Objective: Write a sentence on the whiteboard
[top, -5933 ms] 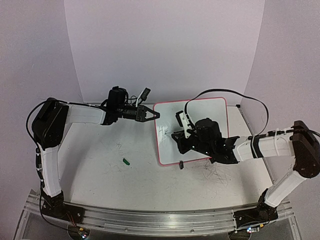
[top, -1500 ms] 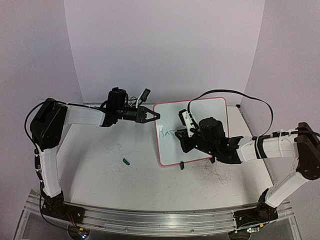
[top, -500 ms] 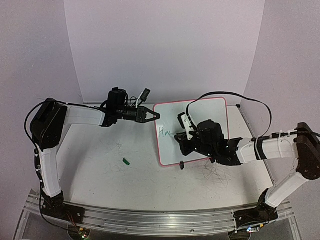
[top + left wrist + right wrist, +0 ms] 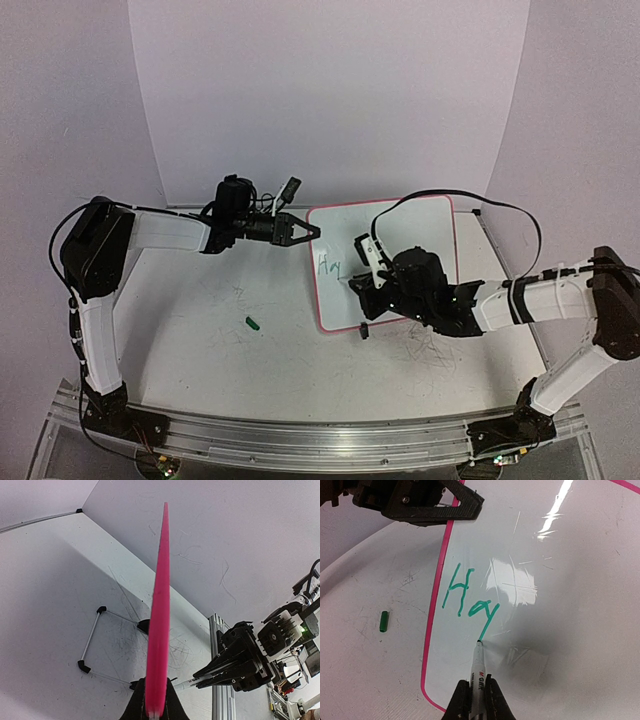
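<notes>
A white, scuffed worktop (image 4: 200,340) is seen from above, and the whiteboard (image 4: 410,225) is placed toward its far right corner. The board's pink rim is clamped at the far left corner by the left gripper (image 4: 310,230), whose fingers are pressed onto the rim from both sides. In the left wrist view the board is shown only edge-on, as 1 pink strip rising from the fingers (image 4: 155,710), so no writing can be read there. The right gripper (image 4: 362,285) is positioned over the board's near left part and is clenched on a white marker (image 4: 478,667), whose tip is touching the surface. Red print on the barrel is visible but too small to be read. The sentence (image 4: 470,597) is most legible from the right wrist: 3 green letters, apparently "Hay", near the board's left edge. 1 green cap (image 4: 254,323) is lying on the worktop, well left of the board.
</notes>
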Controlling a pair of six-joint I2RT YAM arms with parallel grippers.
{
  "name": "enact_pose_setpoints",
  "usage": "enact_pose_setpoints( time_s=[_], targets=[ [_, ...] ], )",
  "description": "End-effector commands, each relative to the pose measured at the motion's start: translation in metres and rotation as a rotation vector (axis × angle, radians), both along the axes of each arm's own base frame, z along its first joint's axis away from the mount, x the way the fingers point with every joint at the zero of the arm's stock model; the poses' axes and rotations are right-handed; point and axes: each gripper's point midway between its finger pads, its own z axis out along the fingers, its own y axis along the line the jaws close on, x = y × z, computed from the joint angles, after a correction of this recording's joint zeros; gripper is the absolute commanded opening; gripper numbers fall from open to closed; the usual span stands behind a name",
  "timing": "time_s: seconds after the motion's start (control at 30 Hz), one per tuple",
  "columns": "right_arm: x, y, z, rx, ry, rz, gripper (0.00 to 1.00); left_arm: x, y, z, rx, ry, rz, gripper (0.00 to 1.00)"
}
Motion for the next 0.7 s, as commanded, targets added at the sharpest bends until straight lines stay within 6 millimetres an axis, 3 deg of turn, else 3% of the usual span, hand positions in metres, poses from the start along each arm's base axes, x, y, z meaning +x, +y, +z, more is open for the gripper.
enact_pose_setpoints(
  time_s=[0.0,0.17,0.67],
  targets=[
    [0.002,-0.001,0.038,0.076,-0.057,-0.015,0.00,-0.012,-0.011,-0.005,0.016,-0.007,-0.024,0.00],
    [0.006,-0.001,0.061,0.106,-0.116,-0.021,0.00,-0.012,-0.012,-0.006,0.017,-0.007,-0.024,0.00],
    [0.022,0.004,0.059,0.091,-0.142,-0.066,0.00,-0.013,-0.012,-0.006,0.017,-0.009,-0.026,0.00]
  ],
)
